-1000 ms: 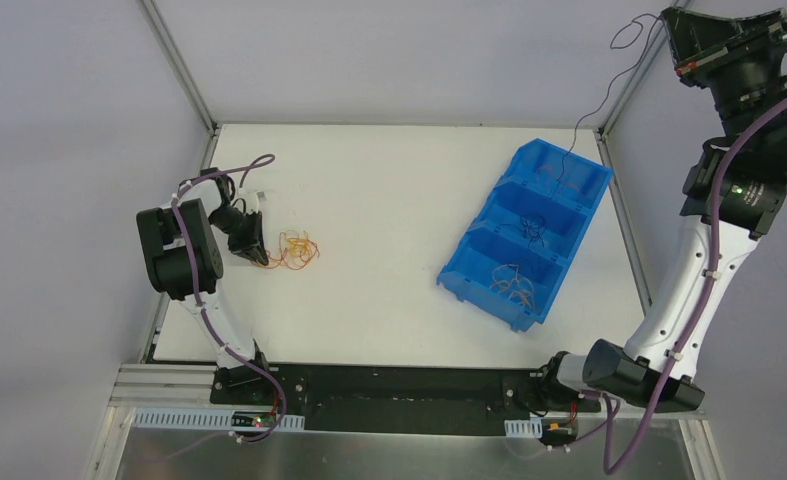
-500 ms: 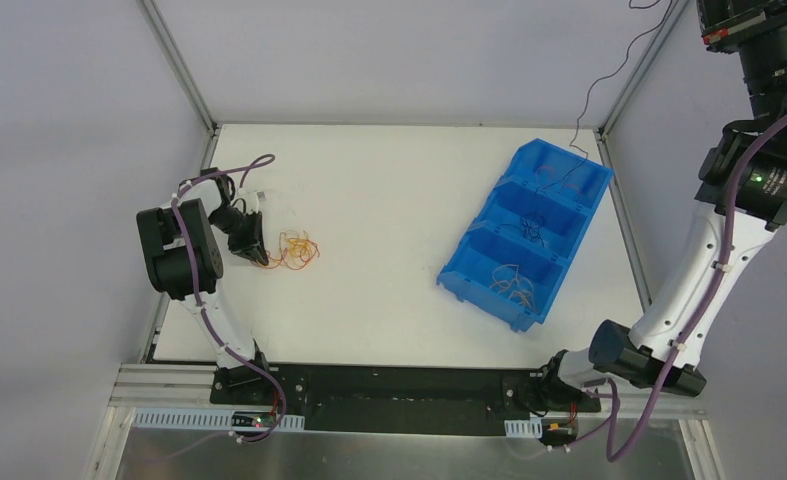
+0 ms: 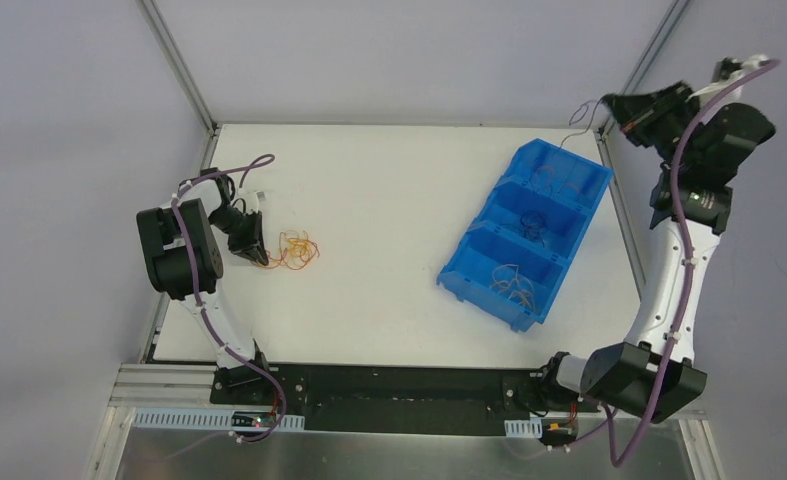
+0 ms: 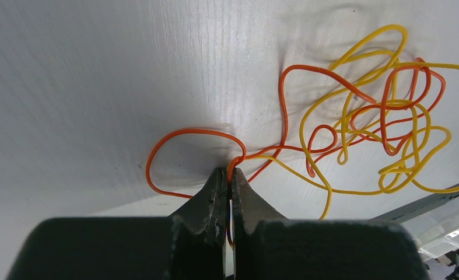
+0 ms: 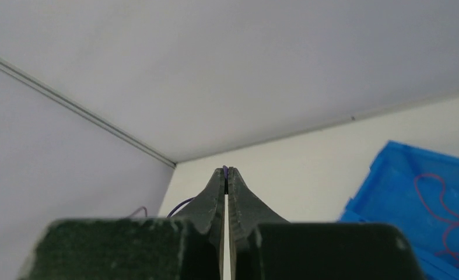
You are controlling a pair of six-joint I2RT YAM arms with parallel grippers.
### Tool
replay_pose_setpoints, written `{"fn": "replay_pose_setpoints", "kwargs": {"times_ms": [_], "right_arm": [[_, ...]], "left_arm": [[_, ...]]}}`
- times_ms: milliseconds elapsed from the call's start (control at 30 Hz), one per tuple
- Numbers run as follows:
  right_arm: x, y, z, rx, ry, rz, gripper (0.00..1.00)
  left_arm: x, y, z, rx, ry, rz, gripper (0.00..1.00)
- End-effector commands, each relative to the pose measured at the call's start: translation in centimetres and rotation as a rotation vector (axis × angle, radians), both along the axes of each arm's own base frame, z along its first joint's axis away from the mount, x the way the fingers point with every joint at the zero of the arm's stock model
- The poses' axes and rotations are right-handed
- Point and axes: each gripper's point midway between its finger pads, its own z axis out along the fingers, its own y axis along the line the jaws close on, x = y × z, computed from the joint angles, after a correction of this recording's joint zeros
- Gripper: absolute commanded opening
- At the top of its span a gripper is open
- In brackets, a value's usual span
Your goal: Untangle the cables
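From the overhead camera I see the left gripper (image 3: 256, 248) low on the white table (image 3: 389, 190) at the left, its tip against a small tangle of orange and yellow cables (image 3: 295, 250), though that view is too distant to tell me whether it has hold of anything. The left wrist camera settles it: the jaws are clamped on a loop of orange cable right at the fingertips, and the rest of the knot spreads away across the table, yellow strands threaded through orange ones. Well apart on the right lies the blue bin (image 3: 489, 262), set at an angle, with reddish wires in its far compartment, dark ones in the middle and pale orange ones in the near one. The right gripper (image 5: 226, 171) hangs high above the bin's far corner. Its wrist camera shows the jaws pinched together on a thin purple wire (image 5: 180, 205) that curls away below, with only a corner of the bin visible.
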Motion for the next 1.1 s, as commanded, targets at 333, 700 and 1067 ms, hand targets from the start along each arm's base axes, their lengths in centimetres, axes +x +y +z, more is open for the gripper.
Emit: {"fn": "replay_pose_setpoints", "kwargs": {"times_ms": [333, 700, 1067], "right_arm": [[-1.6, 1.2, -24.3, -0.52, 0.421, 0.156, 0.0], [-3.6, -5.5, -29.1, -0.912, 0.564, -0.028, 0.0], [-3.9, -2.4, -30.2, -0.971, 0.61, 0.148, 0.0]], "left_arm": [[-0.6, 0.1, -1.2, 0.019, 0.009, 0.004, 0.0], [-0.2, 0.0, -0.4, 0.013, -0.014, 0.014, 0.0], [-0.1, -0.1, -0.4, 0.005, -0.017, 0.006, 0.0]]}}
